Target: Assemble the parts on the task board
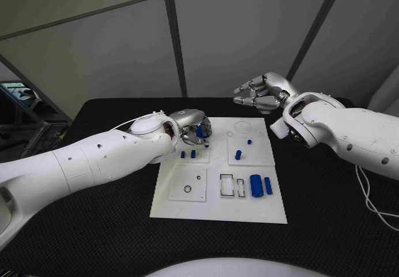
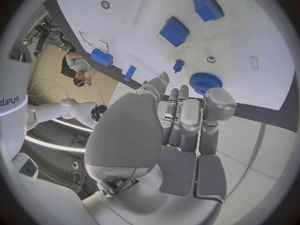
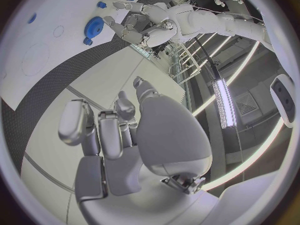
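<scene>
The left hand (image 1: 193, 130) is positioned over the far left corner of the task board (image 1: 218, 210). Its fingers (image 2: 211, 104) are partly curled and lie close together; nothing is held between them. In the left wrist view the fingertips sit just beside a blue gear (image 2: 205, 82) that lies flat on the board; whether they touch it cannot be told.

The right hand (image 1: 263, 92) is raised beyond the far edge of the board, well apart from it. Its fingers (image 3: 75, 121) are only slightly bent and grip nothing.

The task board lies in the middle of the black desk (image 1: 100, 236). Parts on it:
- two small blue pegs (image 1: 188, 154) standing near the left edge, just beside the left hand;
- a blue peg (image 1: 238, 154) standing in the upper right panel, with a smaller blue piece (image 1: 248, 141) near it;
- a large blue cylinder (image 1: 256, 185) lying at the right edge, with a thin blue pin (image 1: 267, 185) just beside it.

Writing: the letters "sharp" (image 2: 9, 102) are legible on the white arm casing in the left wrist view. No other labels can be read.
</scene>
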